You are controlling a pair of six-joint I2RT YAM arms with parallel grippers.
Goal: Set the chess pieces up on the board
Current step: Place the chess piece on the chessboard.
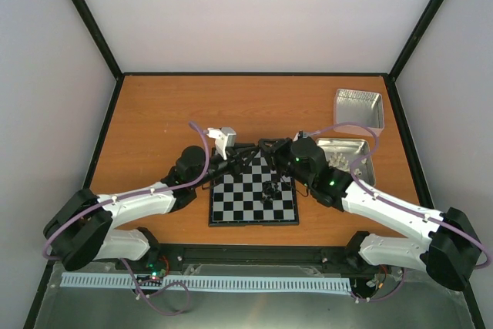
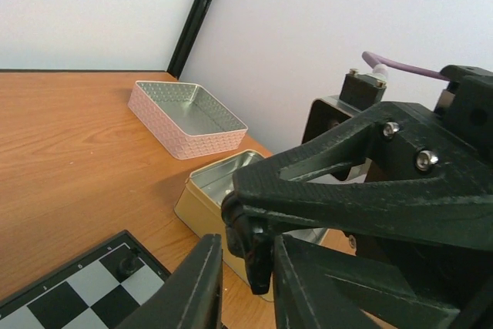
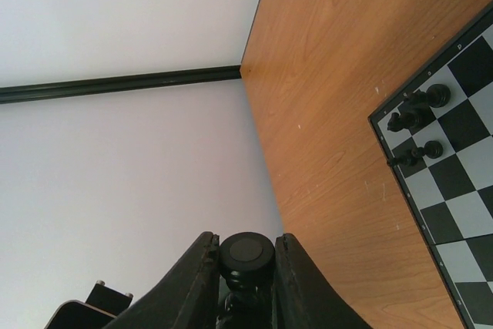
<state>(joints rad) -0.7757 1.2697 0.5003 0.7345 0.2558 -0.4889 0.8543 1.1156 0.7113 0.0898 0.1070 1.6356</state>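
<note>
The board lies at the table's near middle, with a few black chess pieces on its right half. My two grippers meet above its far edge. My right gripper is shut on a black chess piece, whose round base faces the right wrist camera. My left gripper is open. In the left wrist view its fingers stand on either side of the right gripper's dark tip, with a gap on the left side. Other black pieces stand at a board corner.
A square silver tin stands at the back right. A second tin beside the board's right edge holds cream-white pieces. Both also show in the left wrist view, the far tin and the near one. Black frame posts rise at the table's corners.
</note>
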